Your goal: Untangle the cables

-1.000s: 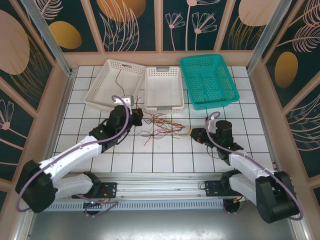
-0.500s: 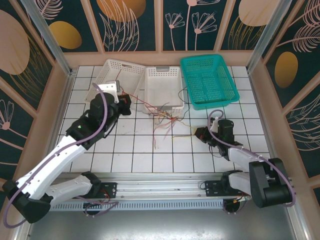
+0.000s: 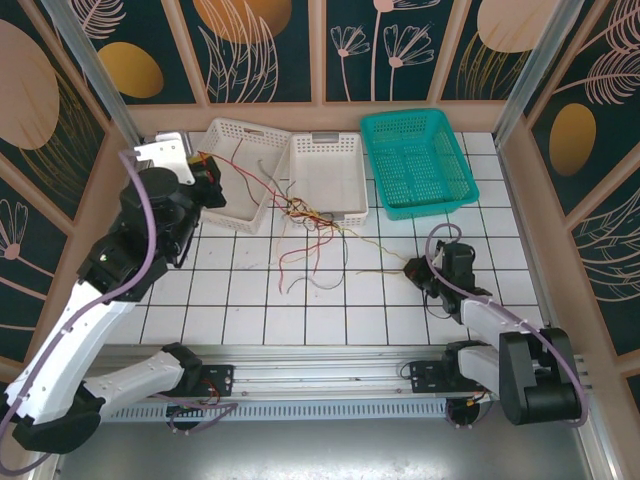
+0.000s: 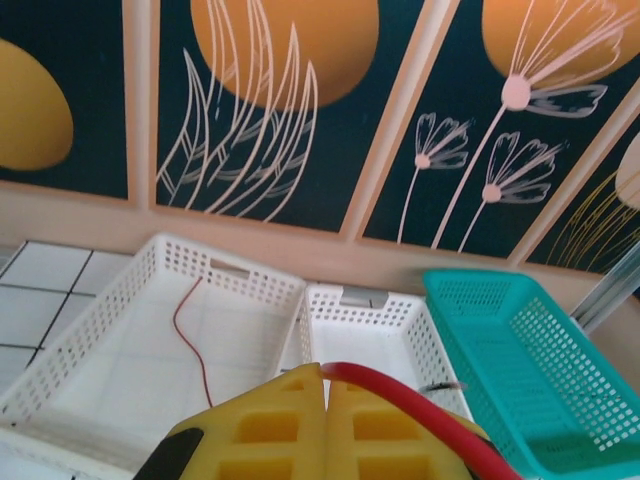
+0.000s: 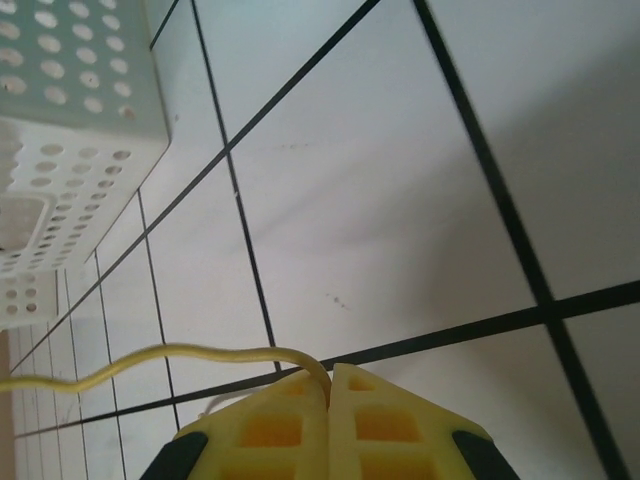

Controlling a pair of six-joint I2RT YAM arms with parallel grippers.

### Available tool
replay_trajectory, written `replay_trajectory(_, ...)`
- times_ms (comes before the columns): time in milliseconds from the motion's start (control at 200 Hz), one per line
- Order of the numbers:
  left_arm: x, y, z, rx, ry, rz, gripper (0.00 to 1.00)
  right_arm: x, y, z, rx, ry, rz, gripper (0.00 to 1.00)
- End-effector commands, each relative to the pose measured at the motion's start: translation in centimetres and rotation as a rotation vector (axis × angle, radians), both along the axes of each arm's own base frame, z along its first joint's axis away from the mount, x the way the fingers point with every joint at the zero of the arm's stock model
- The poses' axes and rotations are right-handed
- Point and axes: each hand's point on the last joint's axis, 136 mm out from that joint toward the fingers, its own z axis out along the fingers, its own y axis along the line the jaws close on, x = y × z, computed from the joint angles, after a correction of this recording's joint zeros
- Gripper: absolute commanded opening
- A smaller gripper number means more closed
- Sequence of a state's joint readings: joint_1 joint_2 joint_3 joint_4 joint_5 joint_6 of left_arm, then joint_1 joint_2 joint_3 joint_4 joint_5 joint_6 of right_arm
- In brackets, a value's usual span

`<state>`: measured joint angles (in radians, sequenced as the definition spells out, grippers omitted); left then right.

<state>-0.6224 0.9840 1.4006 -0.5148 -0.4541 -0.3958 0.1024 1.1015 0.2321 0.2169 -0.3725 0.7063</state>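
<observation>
Cables (image 3: 315, 225) tangled at centre of top view; left gripper (image 3: 212, 178), upper left, pinched tight on red cable (image 4: 400, 395); right gripper (image 3: 412, 268), lower right, clamped on yellow cable (image 5: 200, 349).

Bright, even light; wrist views slightly soft.

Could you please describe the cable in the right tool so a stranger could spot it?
Find the teal basket, far right. On the tiles before it, the right tool pinches a yellow cable: the only strand stretching right out of the tangle.
</observation>
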Motion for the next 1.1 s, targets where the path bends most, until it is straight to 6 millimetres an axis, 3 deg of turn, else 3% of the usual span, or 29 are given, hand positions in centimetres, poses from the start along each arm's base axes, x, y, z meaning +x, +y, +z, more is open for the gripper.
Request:
replay_trajectory(0, -1.0, 2.0, 3.0, 0.003, -0.062, 0.053, 0.0, -1.0, -2.3, -1.8, -0.055, 0.072, -0.117, 0.0)
replay_trajectory(245, -3.0, 4.6, 6.5, 0.01, -0.132, 0.12, 0.0, -1.3, -3.8, -1.7, -0.061, 0.065, -0.2, 0.0)
replay_trajectory(440, -2.6, 3.7, 5.2, 0.008, -0.1, 0.081, 0.0, -1.2, -3.7, -1.1, -0.048, 0.033, -0.192, 0.0)
replay_trajectory(566, -2.6, 3.3, 4.7, -0.01, -0.102, 0.063, 0.0, -1.1, -3.5, 0.4, -0.034, -0.037, -0.185, 0.0)
replay_trajectory(676, -1.7, 1.8, 2.6, -0.005, -0.056, 0.02, 0.0, -0.7, -3.1, 3.4, -0.022, -0.134, -0.157, 0.0)
replay_trajectory(846, 0.1, -0.5, -1.3, -0.014, 0.005, -0.033, 0.0, 0.2, -3.8, 9.8, -0.072, -0.269, -0.171, 0.0)
replay_trajectory(991, 1.6, -0.8, -3.5, 0.02, 0.025, 0.004, 0.0, 0.6, -3.7, 13.6, -0.075, -0.325, -0.158, 0.0)
replay_trajectory(1096, 3.0, -0.6, -4.0, 0.066, 0.025, 0.048, 0.0, 0.6, -3.1, 16.1, -0.051, -0.371, -0.131, 0.0)
